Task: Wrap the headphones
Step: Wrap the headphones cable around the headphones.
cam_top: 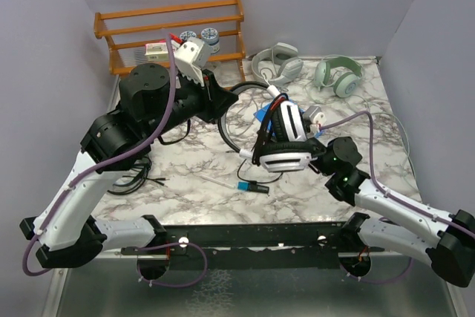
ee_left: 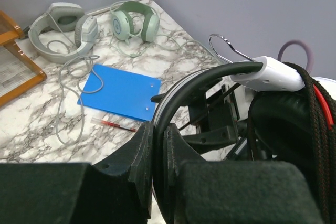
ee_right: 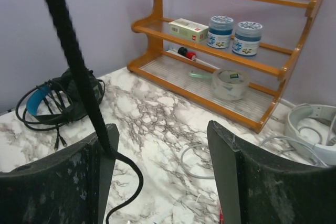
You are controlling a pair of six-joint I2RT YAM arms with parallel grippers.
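The white-and-black headphones [cam_top: 286,137] hang above the middle of the table. My left gripper [ee_left: 159,136] is shut on their black headband [ee_left: 184,90], also seen from above [cam_top: 225,103]. Their white yoke [ee_left: 270,73] and black braided cable [ee_left: 315,103] show at the right of the left wrist view. My right gripper [ee_right: 163,135] stands open just right of the headphones [cam_top: 318,149]. The braided cable [ee_right: 68,51] hangs against its left finger [ee_right: 102,150], not clamped. A pale grey-white pair [cam_top: 278,63] and a pale green pair [cam_top: 338,73] lie at the back. A black-and-blue pair [ee_right: 63,98] lies at the left.
A wooden rack [cam_top: 171,31] with jars [ee_right: 220,31], a box and a tape roll [ee_right: 229,82] stands at the back left. A blue clipboard [ee_left: 121,93] and a red pen [ee_left: 113,125] lie under the headphones. A screwdriver [cam_top: 252,185] lies near the front.
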